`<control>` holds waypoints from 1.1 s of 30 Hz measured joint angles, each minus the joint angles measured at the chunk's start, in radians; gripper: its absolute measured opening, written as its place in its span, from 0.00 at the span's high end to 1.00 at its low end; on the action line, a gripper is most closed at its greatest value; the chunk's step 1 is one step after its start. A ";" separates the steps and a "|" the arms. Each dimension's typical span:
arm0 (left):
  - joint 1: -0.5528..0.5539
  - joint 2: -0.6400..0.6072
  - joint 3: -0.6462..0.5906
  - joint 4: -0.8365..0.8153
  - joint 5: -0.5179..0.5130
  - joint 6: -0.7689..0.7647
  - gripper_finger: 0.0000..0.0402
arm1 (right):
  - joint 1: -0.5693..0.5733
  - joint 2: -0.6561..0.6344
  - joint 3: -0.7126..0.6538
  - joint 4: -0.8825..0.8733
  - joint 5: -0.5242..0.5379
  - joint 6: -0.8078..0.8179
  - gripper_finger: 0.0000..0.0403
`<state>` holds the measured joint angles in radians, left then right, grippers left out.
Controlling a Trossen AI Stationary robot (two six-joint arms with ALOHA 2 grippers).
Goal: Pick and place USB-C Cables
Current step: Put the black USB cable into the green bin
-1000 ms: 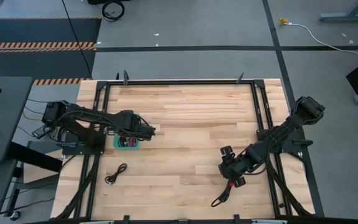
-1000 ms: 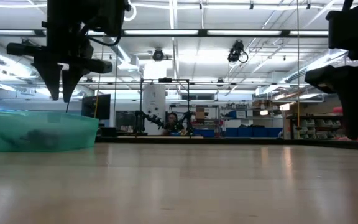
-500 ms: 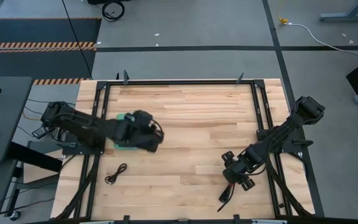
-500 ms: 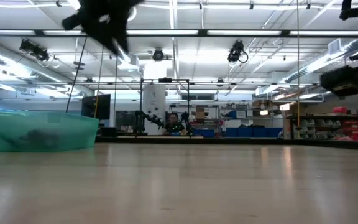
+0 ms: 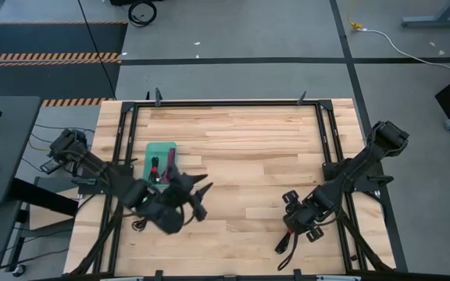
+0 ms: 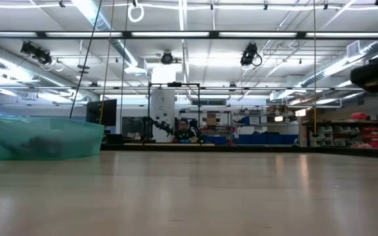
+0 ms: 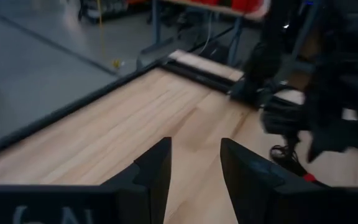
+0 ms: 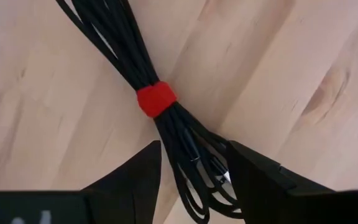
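My right gripper (image 8: 191, 171), fingers apart, hung directly over the black red-tied cable bundle (image 8: 156, 99), whose long axis ran between them.

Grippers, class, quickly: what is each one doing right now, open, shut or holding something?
Left gripper: open, holding nothing, above the table.
Right gripper: open, its fingers either side of a black cable bundle with a red tie, not yet gripping.

A translucent teal tray (image 6: 44, 137) stands on the wooden table (image 6: 195, 196) at far left, dark shapes inside. A person (image 6: 187, 131) sits far behind.
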<state>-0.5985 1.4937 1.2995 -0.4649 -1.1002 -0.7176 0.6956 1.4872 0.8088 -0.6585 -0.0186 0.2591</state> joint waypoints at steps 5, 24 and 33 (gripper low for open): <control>-0.075 0.000 0.000 0.021 -0.053 0.140 0.64 | 0.000 0.000 -0.054 0.086 0.019 0.000 0.54; -0.138 0.079 0.000 0.257 -0.120 0.418 0.64 | -0.016 -0.002 -0.190 0.302 0.135 -0.027 0.89; -0.142 0.079 0.000 0.317 -0.142 0.495 0.64 | -0.121 0.004 -0.132 0.409 0.301 -0.256 0.89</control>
<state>-0.7406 1.5726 1.2999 -0.1474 -1.2423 -0.2230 0.5742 1.4914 0.6767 -0.2494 0.2821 0.0029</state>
